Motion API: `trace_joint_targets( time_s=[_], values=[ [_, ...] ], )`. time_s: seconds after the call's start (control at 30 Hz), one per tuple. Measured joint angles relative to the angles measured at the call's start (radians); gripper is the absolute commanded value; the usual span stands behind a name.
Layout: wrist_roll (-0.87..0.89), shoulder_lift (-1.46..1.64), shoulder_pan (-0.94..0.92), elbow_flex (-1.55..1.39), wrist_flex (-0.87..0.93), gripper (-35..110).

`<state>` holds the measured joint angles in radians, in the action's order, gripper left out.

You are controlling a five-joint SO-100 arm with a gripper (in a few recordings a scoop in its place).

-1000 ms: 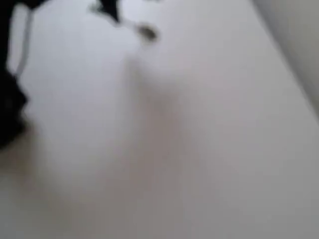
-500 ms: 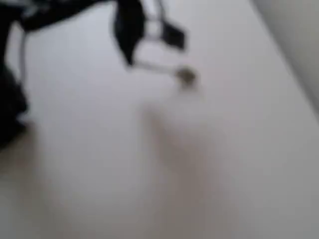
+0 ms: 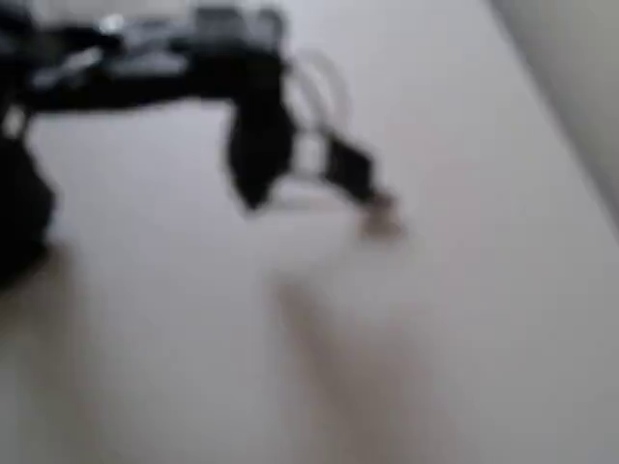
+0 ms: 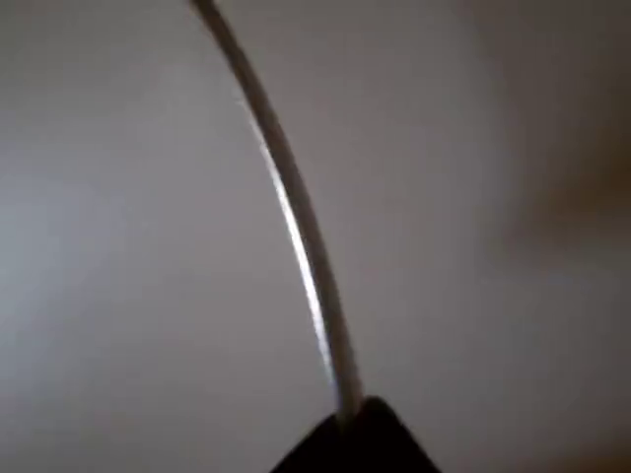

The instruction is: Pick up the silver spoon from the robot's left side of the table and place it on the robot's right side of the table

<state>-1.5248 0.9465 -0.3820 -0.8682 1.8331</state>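
The overhead view is blurred. My black gripper [image 3: 259, 196] is shut on the handle end of the silver spoon [image 3: 379, 217], whose bowl points right, over the upper middle of the off-white table [image 3: 484, 338]. How high the spoon hangs above the table I cannot tell. In the wrist view the spoon [image 4: 296, 217] shows as a slim shiny handle that rises from my gripper [image 4: 350, 419] at the bottom edge to the top edge; its bowl is out of frame.
The black arm [image 3: 116, 72] reaches in from the upper left of the overhead view, with its dark base [image 3: 19, 213] at the left edge. The table's straight edge runs diagonally at the upper right, with grey floor [image 3: 580, 68] beyond it.
The gripper has carried the spoon down and to the right in the overhead view, from the top edge to the upper middle. More of the arm has come into view.
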Motion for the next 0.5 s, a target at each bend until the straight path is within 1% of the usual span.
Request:
trace_joint_targets(
  time_s=[0.5],
  values=[
    [-0.288,0.0,-0.331,0.0,0.0,-2]
  ],
)
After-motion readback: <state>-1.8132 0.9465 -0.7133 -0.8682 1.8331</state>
